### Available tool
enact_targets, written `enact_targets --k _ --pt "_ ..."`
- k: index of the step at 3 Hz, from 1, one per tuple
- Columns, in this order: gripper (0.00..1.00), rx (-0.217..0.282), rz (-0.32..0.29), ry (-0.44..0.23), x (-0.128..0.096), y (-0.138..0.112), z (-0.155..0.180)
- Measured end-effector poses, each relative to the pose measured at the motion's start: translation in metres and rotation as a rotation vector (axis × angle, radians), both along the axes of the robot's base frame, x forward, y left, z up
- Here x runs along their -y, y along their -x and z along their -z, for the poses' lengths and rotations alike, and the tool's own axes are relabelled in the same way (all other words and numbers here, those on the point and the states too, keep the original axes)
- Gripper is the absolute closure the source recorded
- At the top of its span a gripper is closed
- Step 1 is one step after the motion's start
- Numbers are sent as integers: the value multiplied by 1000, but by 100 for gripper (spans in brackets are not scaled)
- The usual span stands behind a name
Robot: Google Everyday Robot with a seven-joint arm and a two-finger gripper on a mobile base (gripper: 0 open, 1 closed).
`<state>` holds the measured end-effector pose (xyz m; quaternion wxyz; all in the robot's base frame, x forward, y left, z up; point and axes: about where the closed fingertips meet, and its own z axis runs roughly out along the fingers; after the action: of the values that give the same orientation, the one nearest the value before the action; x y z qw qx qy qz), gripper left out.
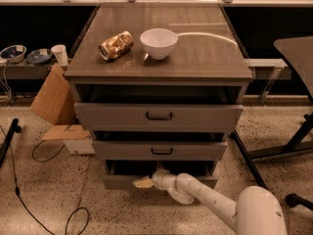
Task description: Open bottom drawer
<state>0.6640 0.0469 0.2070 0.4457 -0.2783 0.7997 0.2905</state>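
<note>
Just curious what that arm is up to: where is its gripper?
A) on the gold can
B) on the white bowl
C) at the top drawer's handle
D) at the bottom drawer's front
D: the gripper is low down, at the front of the bottom drawer.

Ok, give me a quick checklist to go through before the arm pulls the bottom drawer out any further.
1. Gripper at the bottom drawer front: ok.
2. Grip on the handle: cannot tell, the handle is hidden behind the gripper.
3. Drawer already started: ok, a dark gap shows behind its front.
4. Cable on the floor lies left of the drawer's path: ok, probably.
5. Bowl and can sit back from the cabinet top's front edge: ok.
</note>
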Motion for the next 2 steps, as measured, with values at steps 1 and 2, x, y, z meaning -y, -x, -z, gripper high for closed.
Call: enact_targets --k 1,2 --pt "0 -9 -8 8 0 2 3" --pt "0 -18 -30 23 -1 5 4"
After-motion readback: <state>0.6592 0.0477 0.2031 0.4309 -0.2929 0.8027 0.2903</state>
